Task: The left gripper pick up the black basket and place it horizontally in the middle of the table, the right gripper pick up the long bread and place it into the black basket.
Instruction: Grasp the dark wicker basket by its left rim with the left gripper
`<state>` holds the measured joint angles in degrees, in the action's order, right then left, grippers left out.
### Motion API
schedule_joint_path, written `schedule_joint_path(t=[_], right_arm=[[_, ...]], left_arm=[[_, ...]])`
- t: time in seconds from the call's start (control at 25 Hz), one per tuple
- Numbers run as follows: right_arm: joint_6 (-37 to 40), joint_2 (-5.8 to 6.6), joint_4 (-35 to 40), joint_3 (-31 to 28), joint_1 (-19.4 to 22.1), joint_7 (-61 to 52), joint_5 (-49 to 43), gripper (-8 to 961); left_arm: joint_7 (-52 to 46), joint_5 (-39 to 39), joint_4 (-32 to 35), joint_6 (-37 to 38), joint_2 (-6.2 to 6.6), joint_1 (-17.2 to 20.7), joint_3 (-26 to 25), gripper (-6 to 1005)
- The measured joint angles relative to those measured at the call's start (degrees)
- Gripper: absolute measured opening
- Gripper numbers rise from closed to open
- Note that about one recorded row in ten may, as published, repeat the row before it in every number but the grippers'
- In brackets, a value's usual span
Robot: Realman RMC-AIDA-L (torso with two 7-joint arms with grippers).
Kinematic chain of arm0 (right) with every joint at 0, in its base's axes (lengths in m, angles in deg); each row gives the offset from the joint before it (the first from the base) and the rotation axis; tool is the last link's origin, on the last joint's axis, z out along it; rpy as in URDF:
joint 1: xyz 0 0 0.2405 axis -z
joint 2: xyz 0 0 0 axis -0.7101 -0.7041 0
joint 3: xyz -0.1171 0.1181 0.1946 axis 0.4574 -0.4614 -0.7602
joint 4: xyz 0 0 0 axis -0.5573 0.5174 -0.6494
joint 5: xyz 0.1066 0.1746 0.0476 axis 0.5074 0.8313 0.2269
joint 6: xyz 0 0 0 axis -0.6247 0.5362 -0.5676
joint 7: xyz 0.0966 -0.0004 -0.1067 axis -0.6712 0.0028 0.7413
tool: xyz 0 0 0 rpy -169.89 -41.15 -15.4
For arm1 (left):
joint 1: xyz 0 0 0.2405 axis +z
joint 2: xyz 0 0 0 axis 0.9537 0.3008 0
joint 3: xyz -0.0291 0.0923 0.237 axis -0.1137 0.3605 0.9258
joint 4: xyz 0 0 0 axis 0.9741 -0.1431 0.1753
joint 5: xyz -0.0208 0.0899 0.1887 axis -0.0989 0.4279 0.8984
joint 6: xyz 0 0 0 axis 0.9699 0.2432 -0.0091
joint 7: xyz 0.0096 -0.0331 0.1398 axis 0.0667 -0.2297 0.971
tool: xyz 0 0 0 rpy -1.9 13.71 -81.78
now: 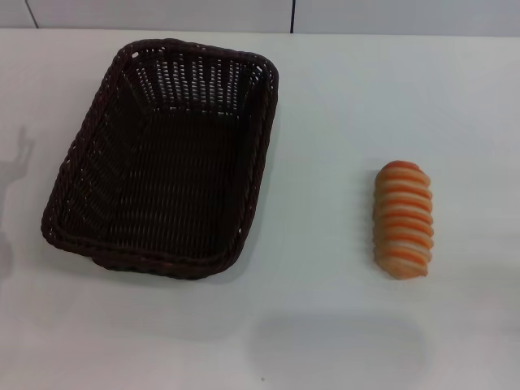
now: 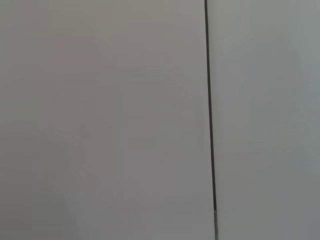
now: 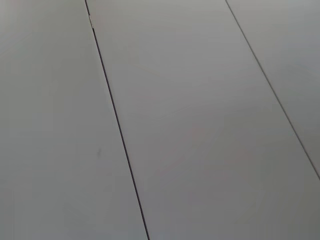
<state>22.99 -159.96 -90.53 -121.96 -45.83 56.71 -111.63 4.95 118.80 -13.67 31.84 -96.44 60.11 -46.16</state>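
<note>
The black basket (image 1: 162,158) is a large dark woven wicker basket. It lies on the white table (image 1: 325,325) at the left of the head view, its long side running away from me, slightly tilted. It is empty. The long bread (image 1: 403,218) is a tan loaf with orange-brown stripes. It lies on the table to the right of the basket, well apart from it. Neither gripper shows in any view. Both wrist views show only pale grey panels with dark seams.
The table's far edge meets a pale wall with a dark seam (image 1: 292,15) at the top of the head view. A faint shadow (image 1: 20,162) falls on the table left of the basket.
</note>
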Motion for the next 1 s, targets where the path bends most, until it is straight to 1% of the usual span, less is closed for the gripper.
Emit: schedule_joint_path(t=[0.48, 0.6, 0.64, 0.68, 0.76, 0.84, 0.92, 0.96, 1.0], right_arm=[[-0.4, -0.09, 0.1, 0.5, -0.2, 0.0, 0.0, 809], [-0.4, -0.09, 0.2, 0.6, -0.4, 0.0, 0.0, 809], [-0.5, -0.09, 0.2, 0.7, -0.5, 0.0, 0.0, 809], [-0.5, -0.09, 0.3, 0.9, -0.7, 0.0, 0.0, 809], [-0.6, -0.03, 0.4, 1.5, -0.9, 0.0, 0.1, 809], [-0.6, 0.02, 0.4, 1.9, -1.0, 0.0, 0.2, 809], [-0.7, 0.04, 0.5, 2.0, -1.1, 0.0, 0.2, 809], [-0.7, 0.05, 0.5, 2.0, -1.2, 0.0, 0.2, 809], [-0.7, 0.05, 0.5, 2.0, -1.2, 0.0, 0.2, 809]], left_arm=[[0.0, 0.0, 0.0, 0.2, -0.11, 0.0, 0.1, 845], [0.2, 0.0, -0.2, 0.2, 0.0, -0.2, 2.3, 841], [0.7, 0.1, -0.6, 0.2, 0.2, -0.3, 3.7, 840], [1.9, 0.4, -1.6, 0.1, 0.52, -0.5, 6.2, 839], [3.2, 0.9, -2.9, -0.7, 0.72, -0.8, 7.3, 836], [4.8, 2.4, -5.2, -3.1, 1.0, -1.0, 7.4, 834], [6.0, 4.5, -11.4, -9.0, 2.16, -0.1, 7.1, 832], [6.2, 5.3, -15.0, -12.6, 2.97, 0.9, 6.9, 830], [6.4, 6.3, -19.8, -17.7, 3.98, 2.1, 6.6, 829]])
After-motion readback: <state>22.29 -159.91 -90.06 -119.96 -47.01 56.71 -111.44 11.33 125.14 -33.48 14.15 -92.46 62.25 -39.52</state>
